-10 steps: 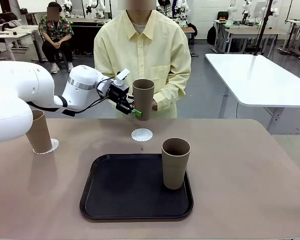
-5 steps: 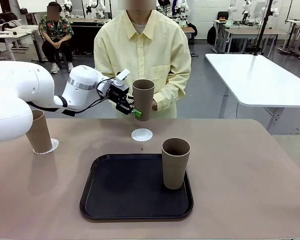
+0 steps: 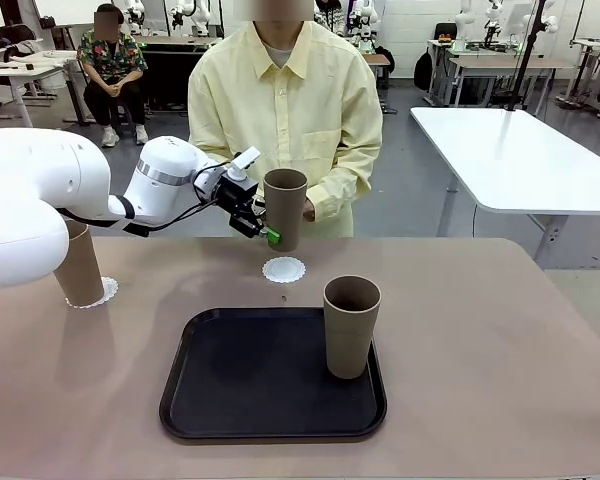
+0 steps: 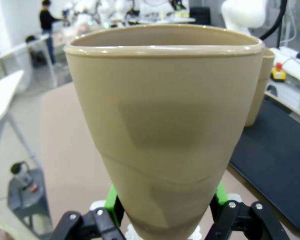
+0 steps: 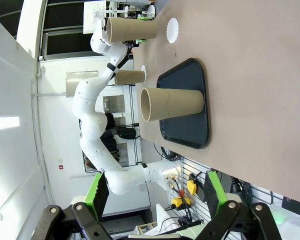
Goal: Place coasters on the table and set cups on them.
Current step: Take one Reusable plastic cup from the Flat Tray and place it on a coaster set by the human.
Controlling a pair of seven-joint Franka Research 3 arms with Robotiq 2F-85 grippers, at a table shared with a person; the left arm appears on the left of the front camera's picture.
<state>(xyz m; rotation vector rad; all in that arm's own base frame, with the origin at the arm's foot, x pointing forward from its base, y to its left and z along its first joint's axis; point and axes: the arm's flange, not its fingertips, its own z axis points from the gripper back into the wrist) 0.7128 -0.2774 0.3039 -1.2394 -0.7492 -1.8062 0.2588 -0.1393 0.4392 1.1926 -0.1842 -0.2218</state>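
Up above the bare coaster [image 3: 284, 269], my left gripper [image 3: 274, 234] is clamped low on the cup [image 3: 285, 195], which looks light, stiff and smooth, so I think its narrow bottom is the best place to hold it.

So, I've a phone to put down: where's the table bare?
Bare: the table right of the black tray, and between tray and left cup. Crowded: far middle, where the left gripper holds a second cup over a coaster.
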